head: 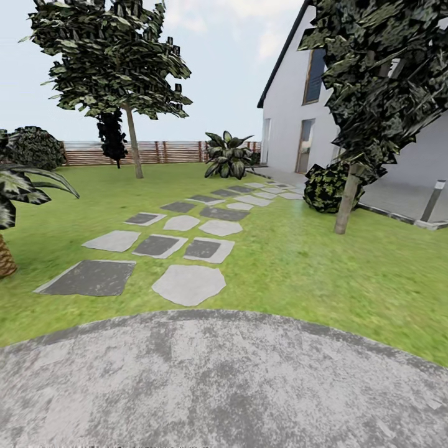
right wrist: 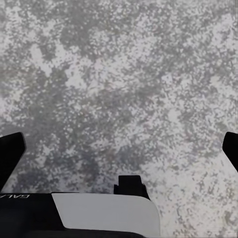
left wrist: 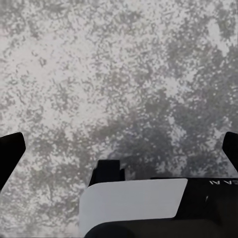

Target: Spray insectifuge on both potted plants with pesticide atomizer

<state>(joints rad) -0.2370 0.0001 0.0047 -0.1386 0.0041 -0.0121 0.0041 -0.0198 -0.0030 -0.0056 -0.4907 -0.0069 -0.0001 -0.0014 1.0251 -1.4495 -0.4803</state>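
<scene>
Patio [head: 224,386] paving below | left end effector [left wrist: 119,148] wide apart, empty | right end effector [right wrist: 119,148] likewise

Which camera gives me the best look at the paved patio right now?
The head view: it shows the round paved patio with its curved edge meeting the lawn and the stepping stones beyond. Both wrist views look at close-up mottled grey paving between wide-apart fingertips, showing texture but no edge.

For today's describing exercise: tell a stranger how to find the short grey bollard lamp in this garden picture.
Start at the white house on the right of the head view. Follow its paved terrace to the picture's right edge, past the dark round bush. The bollard lamp is there: a slim, straight, leafless grey post, unlike the brown tree trunk nearby.
</scene>
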